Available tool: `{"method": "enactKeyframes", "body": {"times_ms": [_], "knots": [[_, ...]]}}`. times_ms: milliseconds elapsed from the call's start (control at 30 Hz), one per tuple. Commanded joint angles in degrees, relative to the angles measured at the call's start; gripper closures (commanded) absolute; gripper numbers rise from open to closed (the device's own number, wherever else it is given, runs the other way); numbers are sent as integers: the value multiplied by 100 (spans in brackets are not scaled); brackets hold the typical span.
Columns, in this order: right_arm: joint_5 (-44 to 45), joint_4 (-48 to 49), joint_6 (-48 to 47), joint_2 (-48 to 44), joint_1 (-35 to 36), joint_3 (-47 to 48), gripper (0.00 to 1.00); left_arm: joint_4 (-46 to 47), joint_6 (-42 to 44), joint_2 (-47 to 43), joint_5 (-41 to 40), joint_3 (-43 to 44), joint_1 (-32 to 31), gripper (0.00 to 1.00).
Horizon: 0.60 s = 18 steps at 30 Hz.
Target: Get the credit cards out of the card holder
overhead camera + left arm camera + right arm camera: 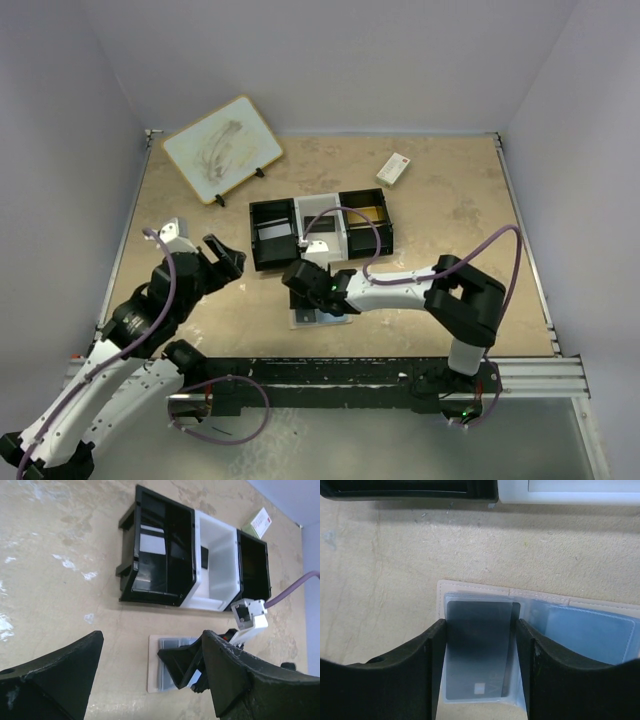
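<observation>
From above, the card holder is lying open on the desk right under the right tool; the left tool is hovering well aside. Its wrist view is showing its fingers spread wide. The right wrist view is showing that tool straddling a dark card, long axis running along the fingers; whether it is pinching, I cannot tell.

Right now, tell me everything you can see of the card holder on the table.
The card holder lies open and flat on the tan table, just on the near side of the three-compartment tray. Its stitched edge looks pale and leather-like; inside are clear plastic sleeves over pale blue. One sleeve holds a dark card. The right gripper straddles that card, fingers close against its sides; whether they pinch it is unclear.
</observation>
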Motion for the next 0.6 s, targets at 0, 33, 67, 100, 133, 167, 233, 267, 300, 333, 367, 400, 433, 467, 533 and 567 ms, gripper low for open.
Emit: {"method": "enactKeyframes", "body": {"times_ms": [0,33,67,100,133,167,233,267,300,333,367,400,433,467,533,567], "knots": [[-1321,1067,83,-58,-285,-683,45,600,160,297,952,-269,24,22],[-1428,1213,101,-118,-364,-804,45,728,152,365,1124,-358,29,23],[-1517,1330,110,-180,-430,-905,46,862,150,420,1299,-442,24,23],[-1575,1418,115,-234,-481,-994,45,1012,140,470,1460,-557,18,23],[-1613,1477,102,-275,-515,-1048,44,1143,114,519,1605,-657,21,23],[-1637,1500,72,-293,-530,-1069,43,1282,97,573,1719,-758,20,23],[-1676,1499,55,-260,-535,-1066,42,1527,45,672,1908,-932,17,23],[-1715,1516,55,-234,-537,-1063,41,1647,18,728,1997,-1020,17,23],[-1766,1546,46,-194,-540,-1068,39,1769,-2,781,2090,-1097,19,23],[-1808,1568,49,-152,-541,-1058,39,1927,-30,829,2225,-1180,16,23],[-1837,1571,52,-120,-545,-1061,40,2054,-69,881,2313,-1267,18,24],[-1852,1585,55,-98,-546,-1064,40,2165,-112,941,2398,-1393,16,24],[-1843,1599,60,-94,-546,-1072,40,2267,-176,986,2446,-1484,17,24],[-1825,1578,62,-92,-544,-1069,40,2341,-232,1025,2460,-1585,16,25],[-1751,1504,49,-101,-545,-1030,39,2432,-338,1087,2423,-1747,16,26],[-1695,1435,42,-102,-546,-998,38,2457,-384,1104,2397,-1812,20,27]]}}
